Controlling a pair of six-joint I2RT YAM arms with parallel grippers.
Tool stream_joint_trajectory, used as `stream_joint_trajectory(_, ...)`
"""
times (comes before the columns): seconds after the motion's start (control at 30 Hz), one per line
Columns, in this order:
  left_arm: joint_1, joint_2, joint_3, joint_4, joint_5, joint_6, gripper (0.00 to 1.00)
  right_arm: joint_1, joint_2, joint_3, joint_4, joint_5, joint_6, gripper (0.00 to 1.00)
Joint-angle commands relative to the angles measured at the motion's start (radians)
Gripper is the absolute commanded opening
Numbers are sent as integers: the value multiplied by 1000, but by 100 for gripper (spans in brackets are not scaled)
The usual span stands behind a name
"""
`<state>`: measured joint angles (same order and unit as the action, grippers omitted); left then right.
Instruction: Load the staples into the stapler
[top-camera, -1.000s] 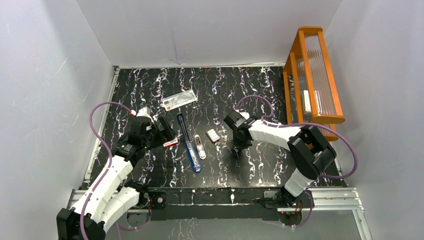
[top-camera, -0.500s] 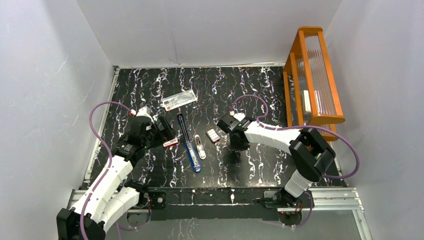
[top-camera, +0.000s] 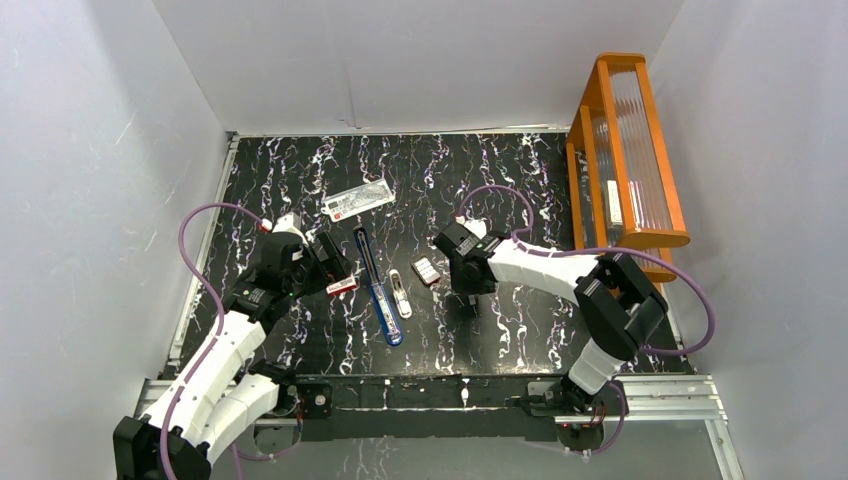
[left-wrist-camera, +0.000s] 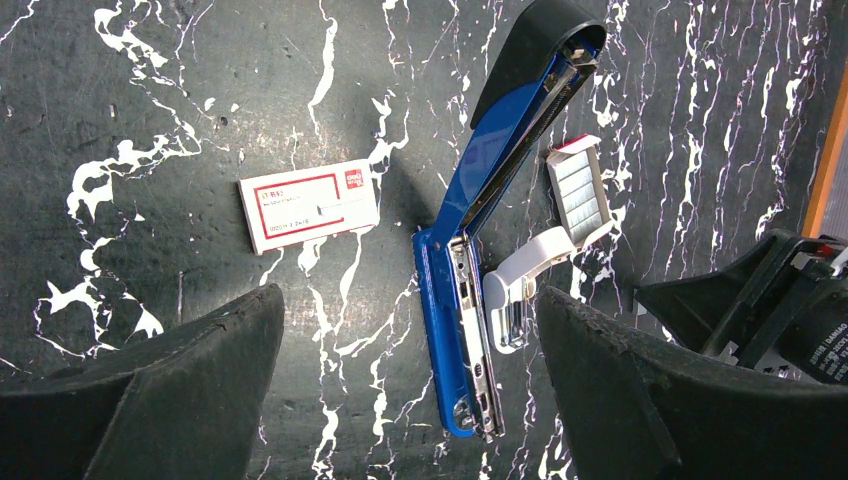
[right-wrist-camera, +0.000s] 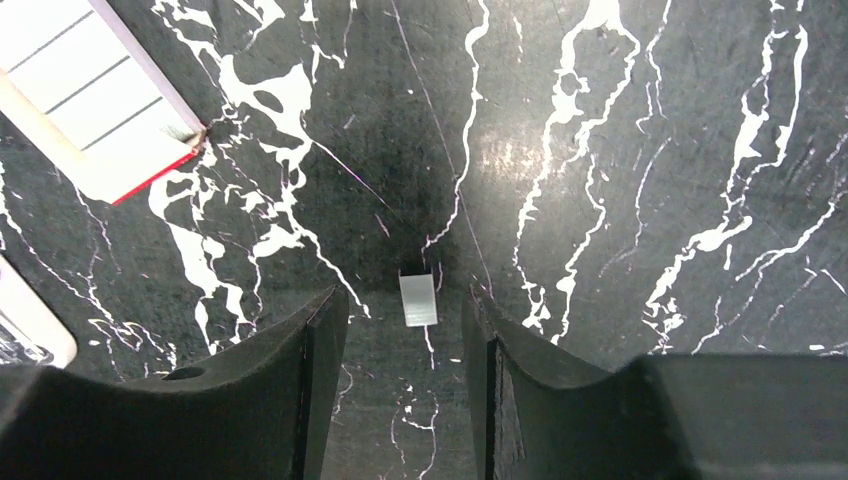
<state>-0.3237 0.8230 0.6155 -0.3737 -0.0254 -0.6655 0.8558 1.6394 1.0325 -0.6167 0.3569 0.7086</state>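
Stapler (top-camera: 378, 285) lies opened flat on the surface. To its right, the narrowly parted right gripper (right-wrist-camera: 405, 297) straddles a staples strip (right-wrist-camera: 418, 300) without touching it. To its left, the left gripper (left-wrist-camera: 408, 292) is spread wide and empty.

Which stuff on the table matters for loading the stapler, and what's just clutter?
Job: blue stapler, staple strip, staples tray, box sleeve.
Lying about: clear packet, orange rack.

Black marbled table (top-camera: 300, 175), white walls (top-camera: 420, 60), orange rack (top-camera: 628, 150)
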Motion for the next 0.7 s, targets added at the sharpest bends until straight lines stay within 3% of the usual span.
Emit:
stream_joint_trajectory(0.0,-2,-4,4,-3,-11,4,94,-25,15,-9,61,-38,-31,54)
stream_joint_trajectory(0.33,-2,1,4,-2,-11,3,94,-54,39,-49,87,-100,-44,46)
stream_joint_trajectory(0.67,-2,1,2,-3,-10,0,94,-54,64,-35,52,-75,-42,29)
